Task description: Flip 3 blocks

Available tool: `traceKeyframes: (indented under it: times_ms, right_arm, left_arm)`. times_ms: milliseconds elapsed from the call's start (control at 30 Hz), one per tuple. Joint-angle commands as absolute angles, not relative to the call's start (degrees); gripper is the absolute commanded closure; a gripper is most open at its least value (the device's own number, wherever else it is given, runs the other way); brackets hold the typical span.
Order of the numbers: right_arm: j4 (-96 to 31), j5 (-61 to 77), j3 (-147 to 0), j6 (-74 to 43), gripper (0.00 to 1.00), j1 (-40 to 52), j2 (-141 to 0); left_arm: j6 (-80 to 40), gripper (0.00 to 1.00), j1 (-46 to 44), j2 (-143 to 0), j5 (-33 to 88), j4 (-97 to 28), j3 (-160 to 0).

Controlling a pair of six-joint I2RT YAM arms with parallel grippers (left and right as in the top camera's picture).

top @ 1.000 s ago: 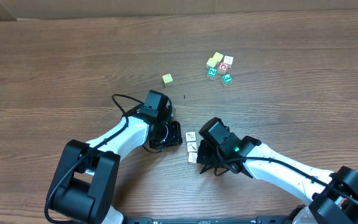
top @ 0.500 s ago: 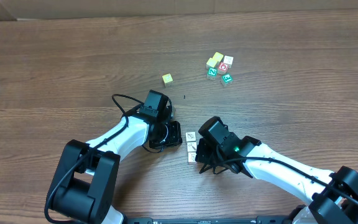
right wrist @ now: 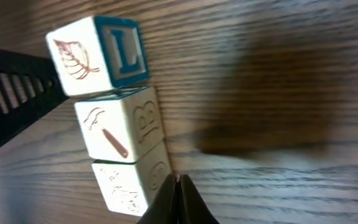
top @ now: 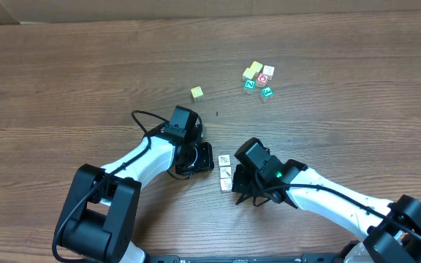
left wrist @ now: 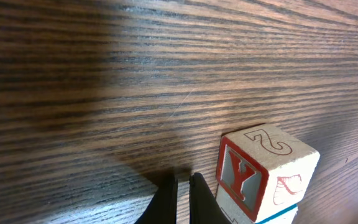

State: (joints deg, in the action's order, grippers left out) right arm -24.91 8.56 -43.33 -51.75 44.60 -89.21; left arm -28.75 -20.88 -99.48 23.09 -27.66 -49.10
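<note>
Blocks (top: 225,173) lie in a touching row on the counter (top: 86,73), just beside the clenched, empty right gripper (right wrist: 179,194); left gripper (left wrist: 183,196) likewise clenched. Pushing one may drag its neighbours askew.

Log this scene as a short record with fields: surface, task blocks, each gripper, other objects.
surface: wooden table
task blocks: three blocks in a tight row between the two grippers
faces seen: leaf block with a blue L; hammer block with a B; end block partly hidden
left gripper: shut, holding nothing, tip beside a block's red Y face
right gripper: shut, holding nothing, tip next to the end block; contact unclear
other objects: yellow cube alone; cluster of letter cubes farther back
</note>
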Motion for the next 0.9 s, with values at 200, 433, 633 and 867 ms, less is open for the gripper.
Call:
traceKeyframes:
  times_ms: [200,433,633,867]
  right_arm:
    - [-18.90,2.68,-44.10,-45.98,0.96,39.72,-88.75]
    - [-18.98,2.55,-43.81,-45.98,0.96,39.72,-88.75]
    - [-19.20,2.55,-43.81,-45.98,0.96,39.72,-88.75]
    - [-20.10,2.57,-43.81,-45.98,0.96,39.72,-88.75]
  left_arm:
    - [-29.36,0.96,-20.69,-100.09,18.81,-23.64,-48.49]
    - [-29.82,0.96,-20.71,-100.09,18.90,-23.73,-48.47]
    - [-29.82,0.96,-20.71,-100.09,19.88,-23.70,-48.49]
    - [-29.82,0.96,-20.71,-100.09,23.18,-23.70,-48.49]
